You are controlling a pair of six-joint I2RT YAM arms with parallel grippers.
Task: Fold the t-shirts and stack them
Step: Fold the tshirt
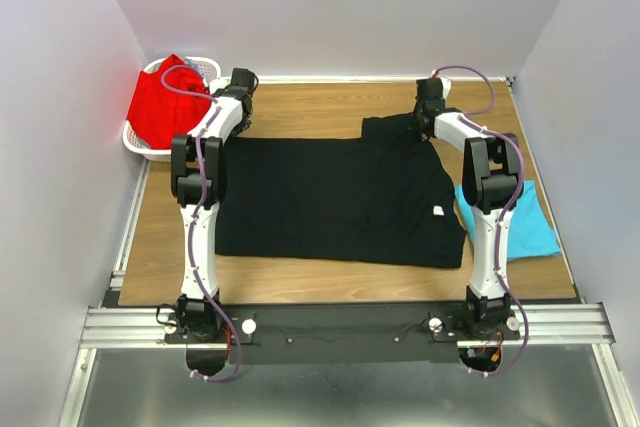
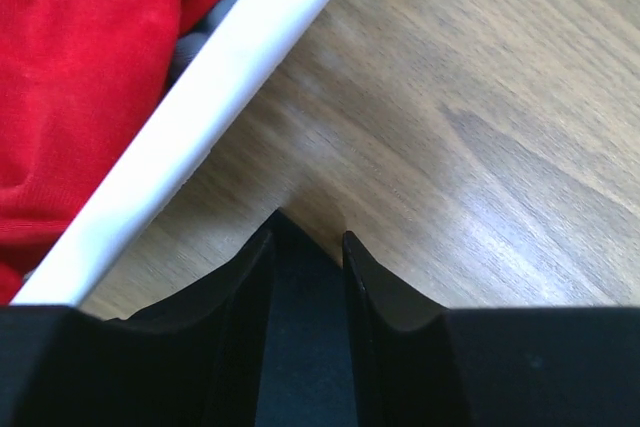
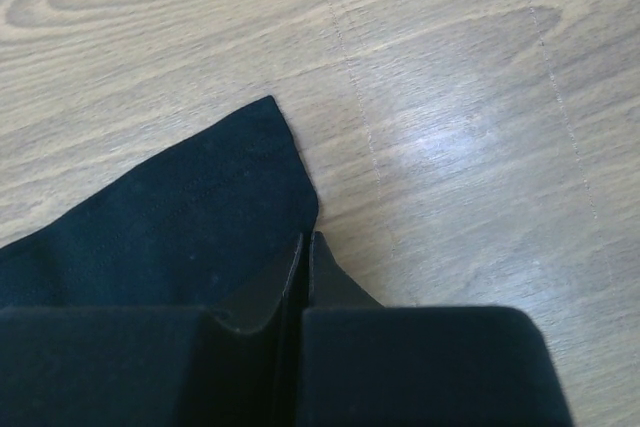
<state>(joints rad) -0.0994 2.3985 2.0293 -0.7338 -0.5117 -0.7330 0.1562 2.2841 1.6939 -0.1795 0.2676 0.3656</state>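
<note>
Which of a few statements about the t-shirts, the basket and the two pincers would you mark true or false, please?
1. The red t-shirt lies in the white basket. True.
2. The turquoise t-shirt lies on top of the black t-shirt. False: it lies on the table beside it, by the right arm.
3. The right pincer is wide open. False: it is closed on the black t-shirt's edge.
4. The left pincer has its fingers apart, close to the basket's rim. True.
5. The black t-shirt is bundled into a ball. False: it lies spread out across the table.
</note>
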